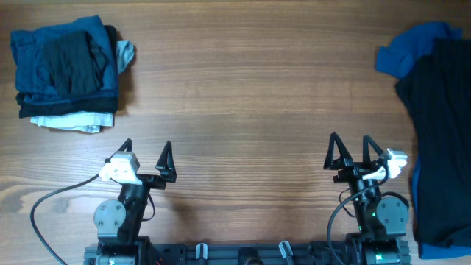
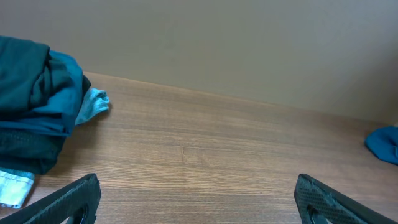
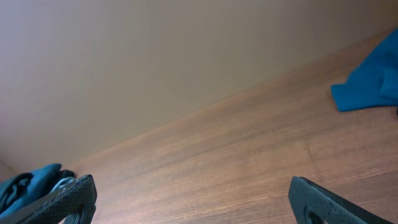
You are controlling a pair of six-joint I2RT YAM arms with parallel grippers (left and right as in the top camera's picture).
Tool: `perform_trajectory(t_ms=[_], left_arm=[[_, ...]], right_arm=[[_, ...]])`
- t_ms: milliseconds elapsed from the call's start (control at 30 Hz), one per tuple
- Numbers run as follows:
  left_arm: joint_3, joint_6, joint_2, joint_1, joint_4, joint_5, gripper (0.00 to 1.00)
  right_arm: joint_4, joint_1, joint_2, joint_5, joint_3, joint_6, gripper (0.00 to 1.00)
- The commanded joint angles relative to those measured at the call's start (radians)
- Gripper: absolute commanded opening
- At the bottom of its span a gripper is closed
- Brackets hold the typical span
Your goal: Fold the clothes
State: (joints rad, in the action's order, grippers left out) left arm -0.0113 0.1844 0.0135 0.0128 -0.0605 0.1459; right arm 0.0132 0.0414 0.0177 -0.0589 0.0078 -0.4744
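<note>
The clothes lie in two places. A black garment (image 1: 441, 140) is spread loosely over a royal-blue shirt (image 1: 412, 51) along the table's right edge; the blue shirt's corner also shows in the right wrist view (image 3: 370, 81) and the left wrist view (image 2: 384, 143). At the far left sits a stack of folded clothes (image 1: 66, 73) in blue, black and white, near in the left wrist view (image 2: 31, 118). My left gripper (image 1: 148, 145) (image 2: 198, 190) and right gripper (image 1: 350, 140) (image 3: 194, 190) both stand open over bare wood near the front edge, holding nothing.
The wooden table (image 1: 243, 96) stretches between the two heaps. A black cable (image 1: 51, 202) loops by the left arm's base. A plain wall rises behind the table's far edge in both wrist views.
</note>
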Motion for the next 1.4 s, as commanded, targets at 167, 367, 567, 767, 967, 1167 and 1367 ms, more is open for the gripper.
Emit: perform_trajectory(t_ms=[167, 367, 567, 767, 967, 1167, 1367], left_arm=[[0.006, -0.020, -0.007, -0.006, -0.004, -0.010, 1.00], [0.006, -0.020, -0.007, -0.006, -0.004, -0.010, 1.00], [0.006, -0.020, -0.007, -0.006, -0.004, -0.010, 1.00], [0.006, -0.020, -0.007, -0.006, -0.004, -0.010, 1.00], [0.006, -0.020, -0.007, -0.006, -0.004, -0.010, 1.00], [0.006, -0.020, -0.007, -0.006, -0.004, -0.010, 1.00], [0.006, -0.020, -0.007, -0.006, -0.004, -0.010, 1.00]], right_arm=[[0.117, 0.005, 0.101, 0.031, 0.180, 0.087, 1.00], [0.266, 0.005, 0.351, 0.115, 0.493, 0.117, 1.00], [0.381, 0.005, 0.670, 0.115, 0.802, 0.168, 1.00], [0.596, -0.037, 1.014, 0.115, 1.146, 0.238, 1.00], [0.874, -0.139, 1.326, 0.102, 1.502, 0.232, 1.00], [1.047, -0.246, 1.554, 0.090, 1.709, 0.270, 1.00], [0.965, -0.298, 1.648, 0.119, 1.712, 0.322, 1.00]])
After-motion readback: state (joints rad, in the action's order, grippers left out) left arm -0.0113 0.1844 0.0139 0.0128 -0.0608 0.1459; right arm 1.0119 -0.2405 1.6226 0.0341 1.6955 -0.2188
